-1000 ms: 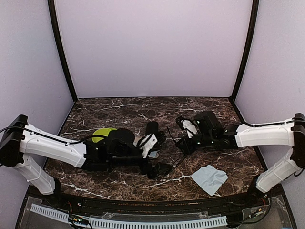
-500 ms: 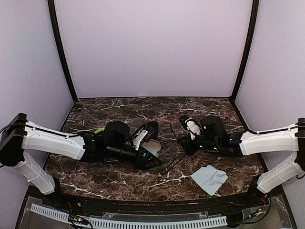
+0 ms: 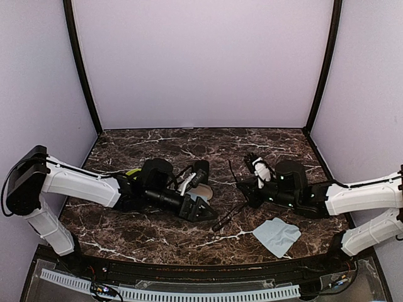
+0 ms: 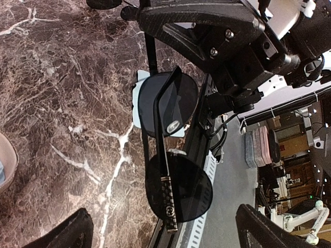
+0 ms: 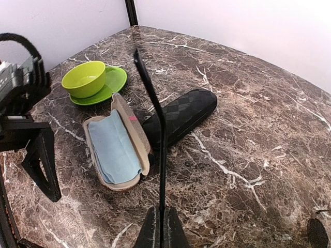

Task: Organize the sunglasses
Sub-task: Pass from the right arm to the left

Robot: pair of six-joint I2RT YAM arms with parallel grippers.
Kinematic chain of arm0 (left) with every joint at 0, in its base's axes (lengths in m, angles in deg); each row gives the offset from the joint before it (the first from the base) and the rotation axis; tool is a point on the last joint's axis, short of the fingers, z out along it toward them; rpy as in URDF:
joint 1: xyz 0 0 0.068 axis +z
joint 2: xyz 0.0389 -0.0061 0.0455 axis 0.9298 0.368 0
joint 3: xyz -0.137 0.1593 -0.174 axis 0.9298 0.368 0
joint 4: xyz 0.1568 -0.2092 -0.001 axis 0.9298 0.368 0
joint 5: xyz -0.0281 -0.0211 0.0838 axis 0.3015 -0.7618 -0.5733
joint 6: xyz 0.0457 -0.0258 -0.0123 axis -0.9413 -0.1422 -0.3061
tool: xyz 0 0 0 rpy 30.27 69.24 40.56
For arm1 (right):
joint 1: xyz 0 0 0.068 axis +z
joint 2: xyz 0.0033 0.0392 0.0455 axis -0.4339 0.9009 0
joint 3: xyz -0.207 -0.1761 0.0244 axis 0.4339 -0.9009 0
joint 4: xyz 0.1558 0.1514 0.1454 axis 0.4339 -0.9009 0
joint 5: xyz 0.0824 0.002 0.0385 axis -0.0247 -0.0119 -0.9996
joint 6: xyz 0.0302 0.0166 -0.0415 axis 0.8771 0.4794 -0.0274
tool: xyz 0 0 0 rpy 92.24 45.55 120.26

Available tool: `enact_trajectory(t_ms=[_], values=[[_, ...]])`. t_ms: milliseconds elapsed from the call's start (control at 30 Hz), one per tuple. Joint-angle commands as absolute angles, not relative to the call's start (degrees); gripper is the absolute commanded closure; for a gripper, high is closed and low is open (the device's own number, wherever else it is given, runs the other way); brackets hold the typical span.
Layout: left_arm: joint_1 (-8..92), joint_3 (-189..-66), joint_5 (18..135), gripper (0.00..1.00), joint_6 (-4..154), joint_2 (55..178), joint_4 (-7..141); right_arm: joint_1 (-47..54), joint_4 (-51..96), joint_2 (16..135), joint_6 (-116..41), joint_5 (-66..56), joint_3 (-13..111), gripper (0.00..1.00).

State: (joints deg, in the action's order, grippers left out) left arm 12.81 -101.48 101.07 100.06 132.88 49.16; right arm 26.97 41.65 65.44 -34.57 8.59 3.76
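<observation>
Gripping one slim temple arm between fully closed fingers, the right end effector (image 5: pixel 160 230) held a pair of sunglasses (image 4: pixel 178 188) above the dark marbled surface (image 5: pixel 248 129), the two dark lenses hanging off to one side. The left end effector (image 3: pixel 203 211) faced the sunglasses from just beside them, its fingers spread wide and holding nothing. Behind it lay an open, tan-lined case (image 5: pixel 139 150) with a light blue cloth (image 5: pixel 111 150) folded inside. A closed black woven case (image 5: pixel 181 116) lay touching the open case's rim. Farther left, a lime green bowl (image 5: pixel 85 78) sat on a matching plate (image 5: pixel 116 80). A second light blue cloth (image 3: pixel 277 236) lay loose near the right arm.
</observation>
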Motion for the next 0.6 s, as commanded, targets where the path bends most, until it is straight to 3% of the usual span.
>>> enact_trajectory(t_ms=[0,567], values=[[14.45,-102.04,107.92,0.01,104.77,135.35,42.68,28.03,46.92,63.74,-34.74,9.27,2.45,1.0],[14.53,-107.94,120.43,0.01,113.28,144.98,34.97,29.47,47.72,63.67,-34.74,9.27,3.15,1.0]])
